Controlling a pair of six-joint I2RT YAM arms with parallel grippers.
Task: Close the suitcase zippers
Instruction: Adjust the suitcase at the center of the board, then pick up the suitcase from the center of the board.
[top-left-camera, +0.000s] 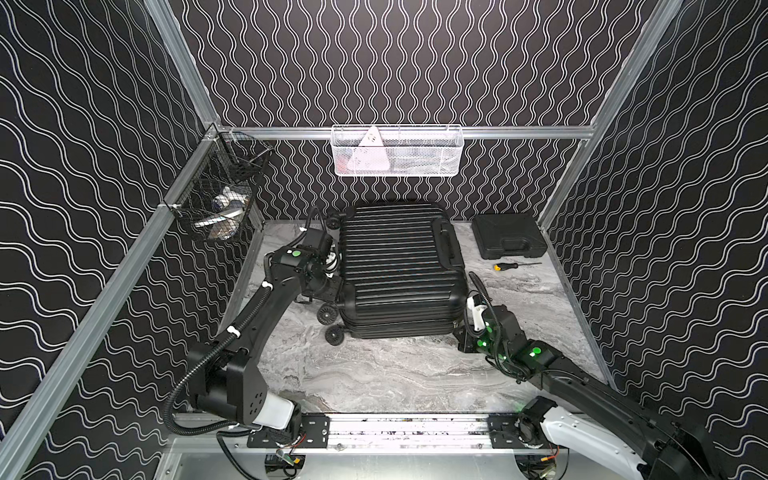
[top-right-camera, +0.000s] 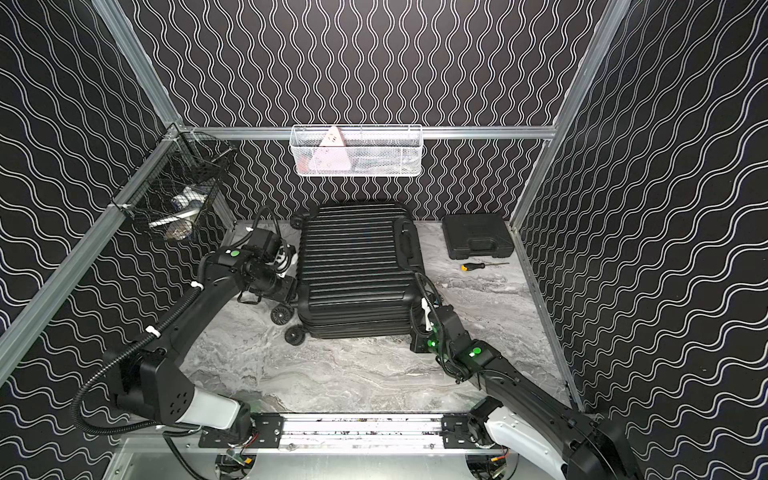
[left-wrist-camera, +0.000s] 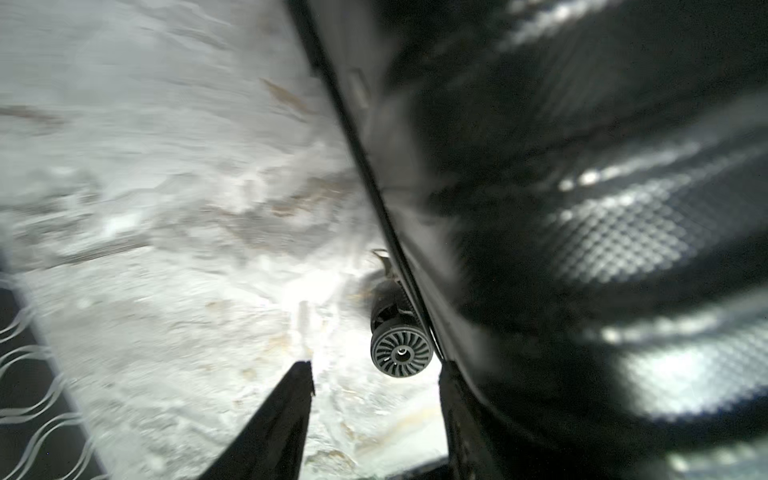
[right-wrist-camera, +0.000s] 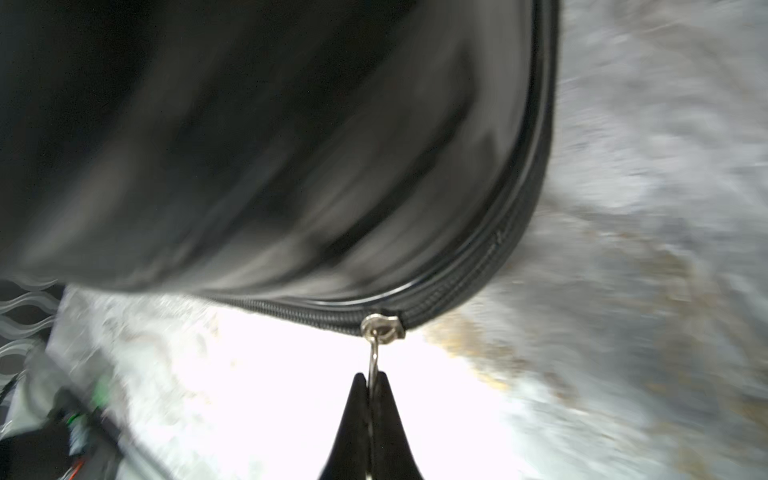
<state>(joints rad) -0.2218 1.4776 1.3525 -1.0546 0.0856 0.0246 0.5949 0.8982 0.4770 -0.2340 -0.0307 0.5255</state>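
Three wave-patterned black walls (top-left-camera: 395, 62), grey marbled tabletop (top-left-camera: 395, 374), suitcase (top-left-camera: 399, 266) lying flat

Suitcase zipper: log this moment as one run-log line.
right gripper: shut on zipper pull | left gripper: open, beside suitcase wheel end | pull: at rounded corner of seam

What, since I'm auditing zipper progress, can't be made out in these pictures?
- The zippers: the right wrist view shows one blurred stretch; in both top views the seam on the suitcase is too dark and small to follow.
- Right gripper, shut on the zipper pull: in both top views its own wrist covers it.
- Left gripper, open: blur in the left wrist view leaves contact with the suitcase unclear.
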